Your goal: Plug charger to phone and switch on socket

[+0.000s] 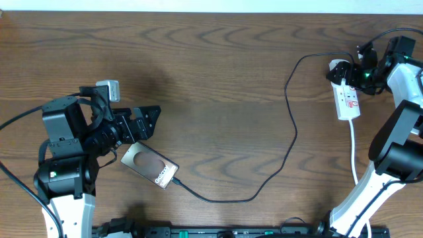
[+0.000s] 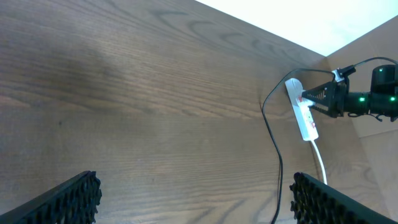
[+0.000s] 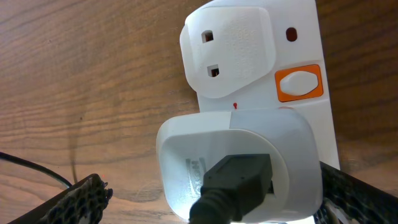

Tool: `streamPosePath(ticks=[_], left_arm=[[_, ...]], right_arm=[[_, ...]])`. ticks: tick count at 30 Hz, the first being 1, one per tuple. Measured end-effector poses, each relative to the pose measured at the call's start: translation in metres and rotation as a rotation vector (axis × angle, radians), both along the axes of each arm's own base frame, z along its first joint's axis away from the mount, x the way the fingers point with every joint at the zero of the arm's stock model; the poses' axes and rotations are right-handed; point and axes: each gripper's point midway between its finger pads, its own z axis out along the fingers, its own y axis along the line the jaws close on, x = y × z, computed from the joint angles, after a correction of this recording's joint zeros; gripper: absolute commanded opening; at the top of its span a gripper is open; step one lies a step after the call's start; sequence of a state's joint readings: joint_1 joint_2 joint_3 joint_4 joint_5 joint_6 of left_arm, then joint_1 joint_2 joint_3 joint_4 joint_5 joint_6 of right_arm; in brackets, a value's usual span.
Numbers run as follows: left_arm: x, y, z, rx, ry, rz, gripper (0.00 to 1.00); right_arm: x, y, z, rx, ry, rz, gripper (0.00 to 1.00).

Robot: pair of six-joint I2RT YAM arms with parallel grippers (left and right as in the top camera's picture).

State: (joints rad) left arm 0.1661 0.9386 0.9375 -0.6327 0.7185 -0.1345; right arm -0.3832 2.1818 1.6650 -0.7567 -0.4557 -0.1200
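The bronze phone (image 1: 149, 164) lies flat at the near left, and the charger's thin black cable (image 1: 291, 125) meets its right short edge. That cable runs up to a white adapter (image 3: 239, 158) seated in the white socket (image 1: 347, 96). An orange switch (image 3: 300, 84) sits on the socket beside the adapter. My left gripper (image 1: 147, 123) hangs open high above the table, behind the phone, with nothing between its fingers (image 2: 74, 199). My right gripper (image 3: 217, 199) stands open over the socket's far end. Its fingers (image 3: 84, 199) straddle the adapter.
The socket's thick white cord (image 1: 354, 149) trails toward the near edge beside the right arm's base (image 1: 396, 155). The black cable (image 2: 273, 143) loops across the wooden table (image 1: 218, 73) between the two arms. In the left wrist view the socket (image 2: 303, 115) lies far ahead.
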Motion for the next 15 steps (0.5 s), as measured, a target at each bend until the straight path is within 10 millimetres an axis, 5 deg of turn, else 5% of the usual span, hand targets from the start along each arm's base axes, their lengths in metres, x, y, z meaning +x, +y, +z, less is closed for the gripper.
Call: streamPosePath(ticks=[15], left_arm=[[0.0001,0.0,0.0001,0.0,0.0,0.0,0.96]], right_arm=[[-0.0009,0.0005,-0.0001,0.001,0.004,0.0,0.99]])
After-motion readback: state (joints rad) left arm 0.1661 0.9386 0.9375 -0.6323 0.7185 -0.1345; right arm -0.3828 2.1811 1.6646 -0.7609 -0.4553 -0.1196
